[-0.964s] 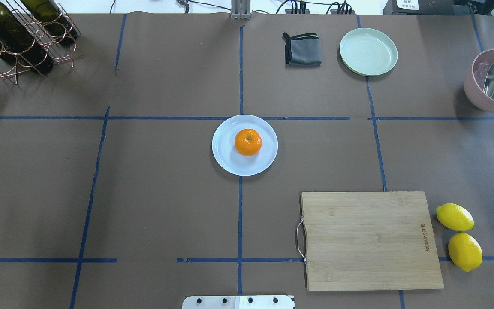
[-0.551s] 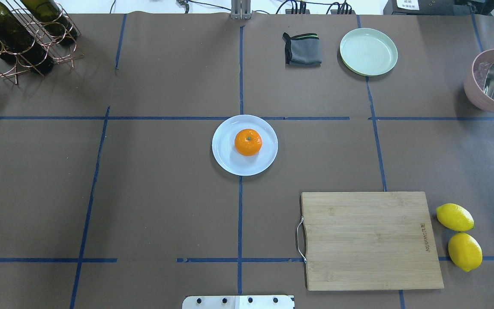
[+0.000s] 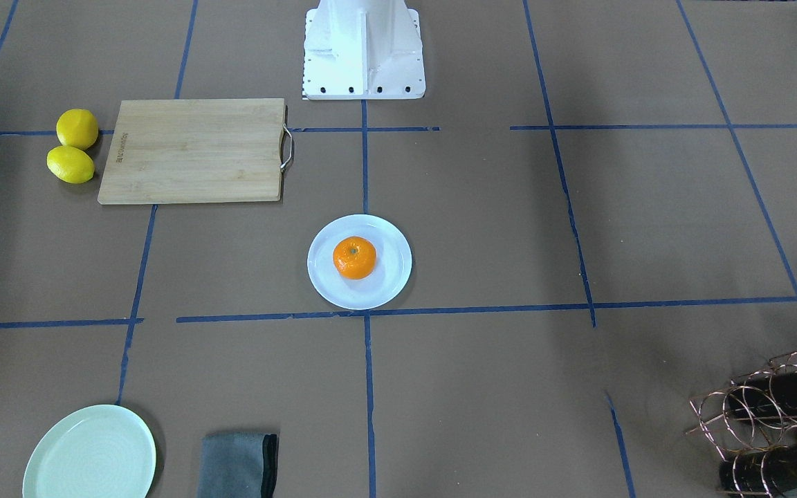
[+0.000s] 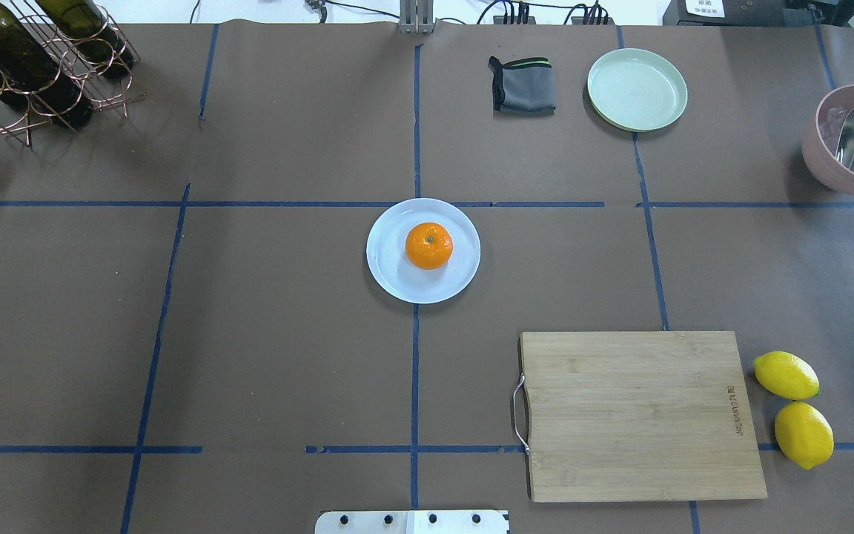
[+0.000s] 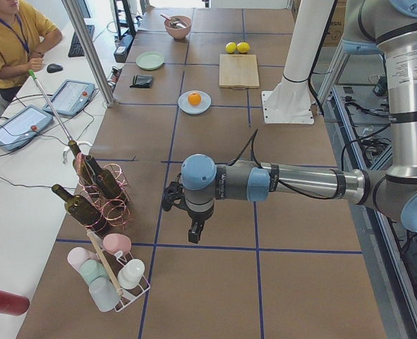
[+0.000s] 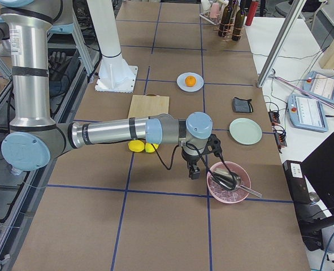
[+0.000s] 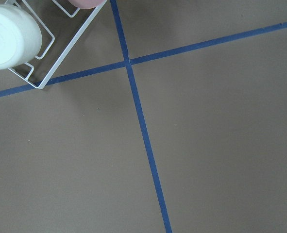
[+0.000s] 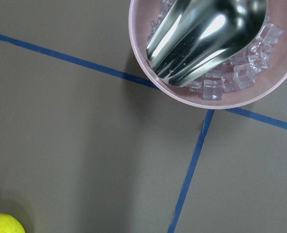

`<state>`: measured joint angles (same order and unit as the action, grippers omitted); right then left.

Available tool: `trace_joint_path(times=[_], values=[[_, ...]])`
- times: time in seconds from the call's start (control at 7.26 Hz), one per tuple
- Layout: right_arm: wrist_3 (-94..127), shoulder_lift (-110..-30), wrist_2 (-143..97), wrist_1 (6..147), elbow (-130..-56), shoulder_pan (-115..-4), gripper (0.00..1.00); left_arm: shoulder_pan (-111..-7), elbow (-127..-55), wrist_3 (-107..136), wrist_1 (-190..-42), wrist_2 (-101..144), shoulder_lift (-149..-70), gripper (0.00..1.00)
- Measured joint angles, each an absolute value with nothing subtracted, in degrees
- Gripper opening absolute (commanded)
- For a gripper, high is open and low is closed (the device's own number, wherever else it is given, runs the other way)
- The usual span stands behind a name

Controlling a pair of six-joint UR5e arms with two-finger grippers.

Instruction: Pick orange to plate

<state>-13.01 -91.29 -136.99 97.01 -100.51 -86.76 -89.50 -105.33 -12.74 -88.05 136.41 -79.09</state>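
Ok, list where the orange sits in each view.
Exterior front-facing: orange at about centre.
Overhead exterior: orange at centre.
Exterior left: orange far, upper middle.
Exterior right: orange far, upper middle.
Left wrist-mounted: not in it.
Right wrist-mounted: not in it.
Shared landmark: the plate under it.

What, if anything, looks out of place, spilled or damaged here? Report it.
Nothing stands out. The orange sits stem-up on the white plate, inside its rim; the two lemons lie beside the cutting board, and the ice is inside the pink bowl.
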Motion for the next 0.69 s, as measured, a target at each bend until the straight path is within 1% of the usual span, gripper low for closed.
trace_joint_path(times=[0.69], values=[[-12.94, -91.54, -137.26, 96.49, -101.05, -86.67, 1.00, -89.40, -104.77, -12.97, -87.48, 136.60, -82.41, 1.00]])
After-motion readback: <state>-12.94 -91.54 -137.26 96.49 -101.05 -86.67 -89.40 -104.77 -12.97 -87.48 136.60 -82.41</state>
